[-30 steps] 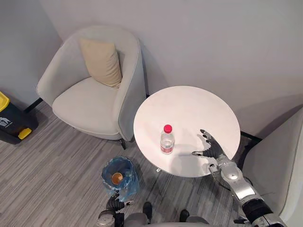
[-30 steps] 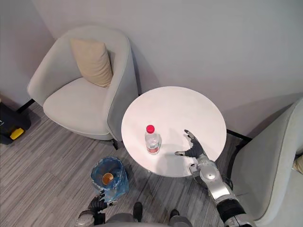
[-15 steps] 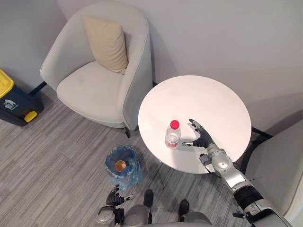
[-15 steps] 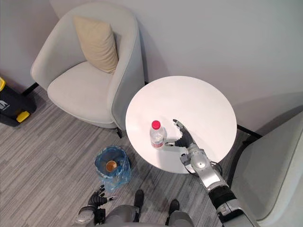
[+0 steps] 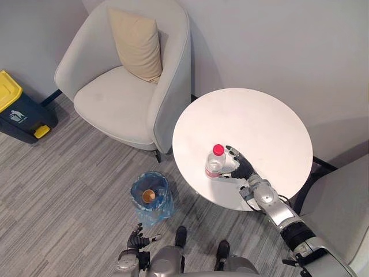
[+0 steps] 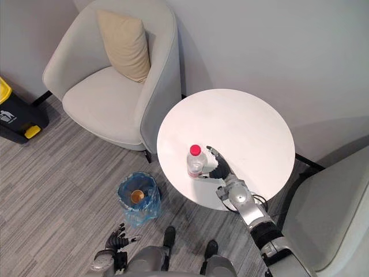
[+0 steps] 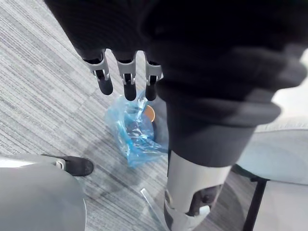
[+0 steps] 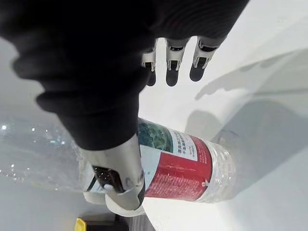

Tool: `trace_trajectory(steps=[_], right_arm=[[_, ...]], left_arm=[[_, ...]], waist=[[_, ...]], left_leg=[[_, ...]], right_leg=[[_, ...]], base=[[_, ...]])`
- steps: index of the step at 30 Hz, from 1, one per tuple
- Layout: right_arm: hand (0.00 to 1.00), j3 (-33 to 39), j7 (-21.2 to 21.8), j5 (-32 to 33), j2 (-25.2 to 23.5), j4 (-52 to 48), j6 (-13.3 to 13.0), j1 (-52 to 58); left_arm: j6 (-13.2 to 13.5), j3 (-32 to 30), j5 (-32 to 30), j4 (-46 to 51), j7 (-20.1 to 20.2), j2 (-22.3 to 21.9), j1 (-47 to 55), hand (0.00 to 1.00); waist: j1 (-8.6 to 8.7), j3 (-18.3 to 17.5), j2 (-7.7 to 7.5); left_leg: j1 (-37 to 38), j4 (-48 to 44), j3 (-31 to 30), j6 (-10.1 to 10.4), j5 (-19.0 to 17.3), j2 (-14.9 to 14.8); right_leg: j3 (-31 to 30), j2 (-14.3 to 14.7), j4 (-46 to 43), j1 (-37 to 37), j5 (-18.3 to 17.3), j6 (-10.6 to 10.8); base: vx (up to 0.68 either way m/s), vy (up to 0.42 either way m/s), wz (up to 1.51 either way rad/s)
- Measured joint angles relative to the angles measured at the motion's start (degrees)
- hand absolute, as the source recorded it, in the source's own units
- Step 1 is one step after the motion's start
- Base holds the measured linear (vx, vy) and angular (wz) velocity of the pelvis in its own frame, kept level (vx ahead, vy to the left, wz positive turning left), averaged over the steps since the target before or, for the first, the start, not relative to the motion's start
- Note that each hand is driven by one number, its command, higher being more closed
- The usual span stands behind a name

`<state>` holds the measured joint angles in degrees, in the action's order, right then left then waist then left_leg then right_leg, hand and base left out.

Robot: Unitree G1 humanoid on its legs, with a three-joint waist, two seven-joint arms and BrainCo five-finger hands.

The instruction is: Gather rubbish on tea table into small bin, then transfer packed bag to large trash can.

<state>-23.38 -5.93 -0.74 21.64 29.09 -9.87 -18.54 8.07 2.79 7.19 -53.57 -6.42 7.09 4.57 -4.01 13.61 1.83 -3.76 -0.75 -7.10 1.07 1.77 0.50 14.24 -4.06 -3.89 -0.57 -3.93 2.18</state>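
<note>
At the desk's (image 5: 259,115) 8 o'clock side the red-capped bottle (image 5: 214,163) stands upright. Just at its 4 o'clock the right hand (image 5: 241,168) has straight fingers, thumb by the label; whether it touches is hard to tell. Down at 6 o'clock the left hand (image 5: 136,238) hangs relaxed near the blue-bagged small bin (image 5: 151,213), a cup (image 5: 149,195) inside.

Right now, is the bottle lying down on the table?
No, the bottle stands upright on the white table, with its red cap on top.
</note>
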Motion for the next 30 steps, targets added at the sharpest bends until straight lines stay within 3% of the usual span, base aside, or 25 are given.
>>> trace_trajectory(steps=[7, 8, 18, 20, 24, 30], right_arm=[[0.0, -2.01, -0.1, 0.13, -1.84, 0.92, 0.0, -3.9], [1.0, -2.0, -0.16, 0.15, -2.17, 1.22, 0.03, -4.81], [1.0, -1.71, -1.85, 1.0, -2.86, 4.45, 0.41, -10.62], [1.0, -1.66, -1.98, 1.98, -2.87, 4.49, 0.47, -10.65], [1.0, -0.1, -2.64, 2.9, -3.72, 4.16, 0.49, -10.31], [1.0, 6.54, -2.85, 2.85, -3.94, -9.25, 0.29, -1.14]], left_arm=[[0.07, -0.06, 0.02, 0.06, -0.03, 0.07, -0.34, 0.0], [0.03, -0.09, 0.03, 0.03, -0.04, 0.15, -0.64, 0.0], [-0.1, -1.17, 0.15, -0.04, -0.15, 0.59, -0.85, 0.0], [-0.17, -1.17, 0.16, -0.06, -0.16, 0.66, -0.78, 0.0], [-0.38, -1.2, 0.17, -0.43, -0.16, 0.8, -0.44, 0.0], [-0.78, -1.3, 0.07, -0.36, -0.13, 0.88, 0.91, 0.0]], waist=[[-0.21, 0.94, 0.08], [-0.32, 1.49, 0.12], [-1.9, 2.86, -0.11], [-2.98, 3.11, -0.25], [-3.11, 3.82, -0.4], [-2.73, 3.81, -0.41]], left_leg=[[-0.01, 0.31, -0.01, 0.11, 0.08, -0.03], [-0.2, 0.32, -0.1, 0.18, 0.13, -0.04], [-1.6, 0.31, -1.37, 0.19, 0.49, 0.14], [-1.61, 0.31, -1.4, 0.19, 0.49, 0.15], [-1.61, 0.32, -1.58, 0.16, 0.64, 0.25], [-0.66, 0.54, -1.16, 0.16, 0.64, 0.25]], right_leg=[[0.0, 0.01, 0.01, 0.14, 0.0, 0.0], [0.06, 0.03, 0.01, 0.3, 0.0, 0.0], [1.44, -0.01, 0.22, 0.92, 0.0, 0.0], [1.42, -0.02, 0.23, 0.92, 0.0, 0.0], [1.52, -0.12, 0.22, 0.85, 0.0, 0.0], [1.07, -0.23, 0.19, 0.22, 0.01, 0.01]], base=[[0.0, 0.0, 0.0], [0.0, 0.0, 0.0], [0.0, 0.001, 0.07], [0.0, 0.0, 0.0], [-0.02, 0.006, 0.02], [-0.01, 0.005, -0.03]])
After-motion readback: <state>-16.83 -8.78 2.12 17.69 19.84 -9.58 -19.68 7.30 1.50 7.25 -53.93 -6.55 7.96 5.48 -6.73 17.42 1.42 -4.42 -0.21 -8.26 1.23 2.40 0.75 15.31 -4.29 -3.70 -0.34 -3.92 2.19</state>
